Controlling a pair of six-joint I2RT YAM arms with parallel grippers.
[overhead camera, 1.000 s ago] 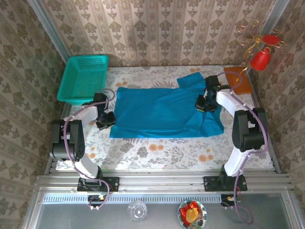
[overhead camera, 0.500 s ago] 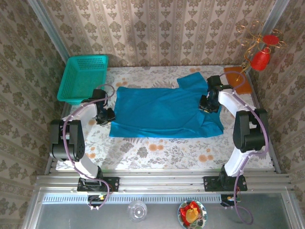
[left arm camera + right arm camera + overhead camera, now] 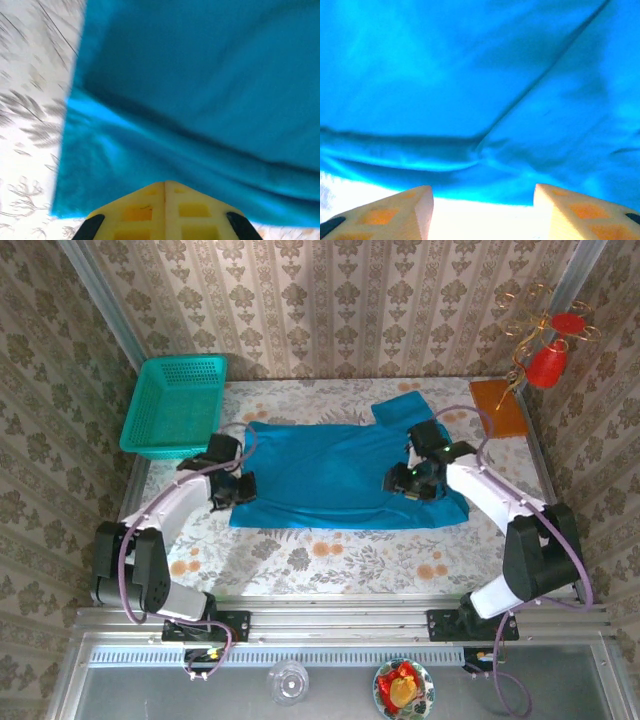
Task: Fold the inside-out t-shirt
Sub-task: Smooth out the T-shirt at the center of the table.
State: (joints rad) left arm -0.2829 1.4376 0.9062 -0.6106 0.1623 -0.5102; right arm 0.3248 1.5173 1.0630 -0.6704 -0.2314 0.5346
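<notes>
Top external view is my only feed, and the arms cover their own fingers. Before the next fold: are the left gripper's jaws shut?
Observer: Yes. In the left wrist view the left gripper has its yellow jaws pressed together, tip over the edge of the teal-blue cloth t-shirt; a pinch can't be confirmed.
Operator: And the right?
Observer: The right gripper is open, pale table showing between its jaws, the shirt's creased edge just ahead.

Left arm [image 3: 165, 508], right arm [image 3: 490, 490]: white shells, black joints, purple cables. Claw fingers [image 3: 140, 212] yellow, square-pocketed.
</notes>
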